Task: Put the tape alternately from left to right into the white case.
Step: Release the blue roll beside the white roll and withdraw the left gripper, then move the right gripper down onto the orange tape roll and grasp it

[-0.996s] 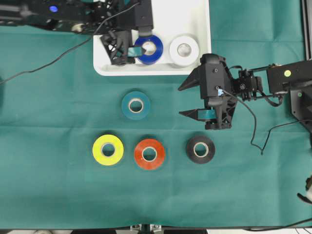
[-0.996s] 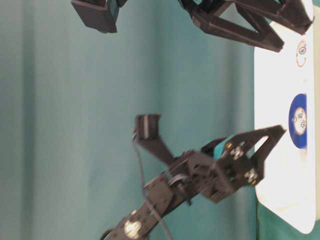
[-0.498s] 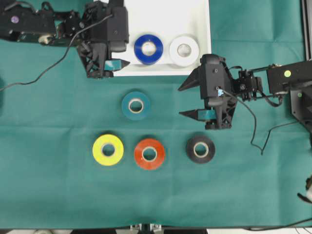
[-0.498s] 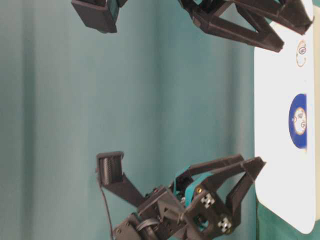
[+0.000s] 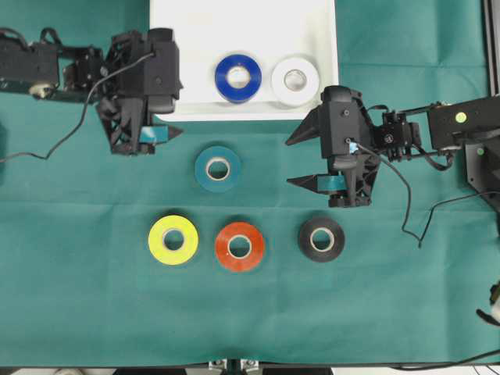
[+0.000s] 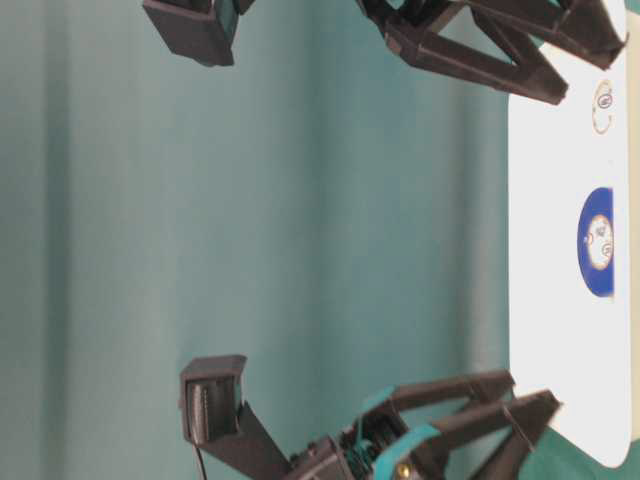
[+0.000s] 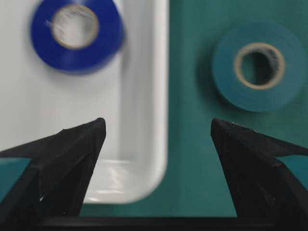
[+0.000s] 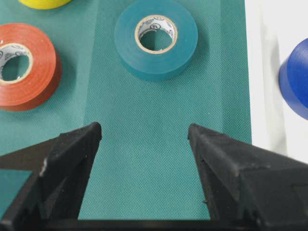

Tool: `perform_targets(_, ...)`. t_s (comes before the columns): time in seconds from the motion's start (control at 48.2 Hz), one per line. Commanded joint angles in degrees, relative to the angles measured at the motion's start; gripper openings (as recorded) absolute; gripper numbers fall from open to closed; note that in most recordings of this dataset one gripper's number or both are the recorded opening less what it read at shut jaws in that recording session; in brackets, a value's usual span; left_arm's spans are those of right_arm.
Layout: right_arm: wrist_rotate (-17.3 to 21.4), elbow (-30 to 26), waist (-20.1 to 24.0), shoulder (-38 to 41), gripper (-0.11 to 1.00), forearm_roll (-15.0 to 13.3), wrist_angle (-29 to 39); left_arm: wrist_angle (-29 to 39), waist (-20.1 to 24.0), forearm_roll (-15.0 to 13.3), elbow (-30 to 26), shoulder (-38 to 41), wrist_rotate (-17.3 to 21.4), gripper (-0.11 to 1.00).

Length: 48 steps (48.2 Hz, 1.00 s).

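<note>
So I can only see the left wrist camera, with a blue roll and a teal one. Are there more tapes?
Observer: Yes. A white tape roll lies in the white case, right beside the blue tape roll.
Operator: Any more outside the case?
Observer: Three in a row on the green cloth: a yellow tape roll, an orange-red tape roll and a black tape roll.
Operator: Is the other gripper holding one?
Observer: No. The right gripper is open and empty, just above the black roll in the overhead view.
</note>
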Motion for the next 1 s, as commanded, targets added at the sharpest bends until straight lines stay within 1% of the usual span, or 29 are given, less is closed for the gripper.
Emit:
perform_targets(0.0,0.1,-0.7,0.1,-0.4,0.8,0.0,-0.5,-0.2,-1.8,-0.2,0.6,-1.6,-1.9,0.68)
perform_targets(0.415,0.1,-0.8,0.1,-0.4,0.8,0.0,-0.5,-0.2,-9.9,-0.2,3.5,-2.1,-15.3,0.68)
perform_targets(0.56,0.1,-0.8,0.0,-0.1,0.8,0.0,-0.5,-0.2,-11.6,-0.2,4.5,-2.1,-19.1,0.68)
perform_targets(0.747,0.1,-1.1,0.1,1.1,0.8,0.0,-0.5,-0.3,-12.0,-0.2,6.2,-2.1,-21.5,0.68)
perform_targets(0.975,0.2,-1.4,0.1,1.2,0.8,0.1,-0.4,-0.4,-12.0,-0.2,6.6,-2.1,-21.7,0.68)
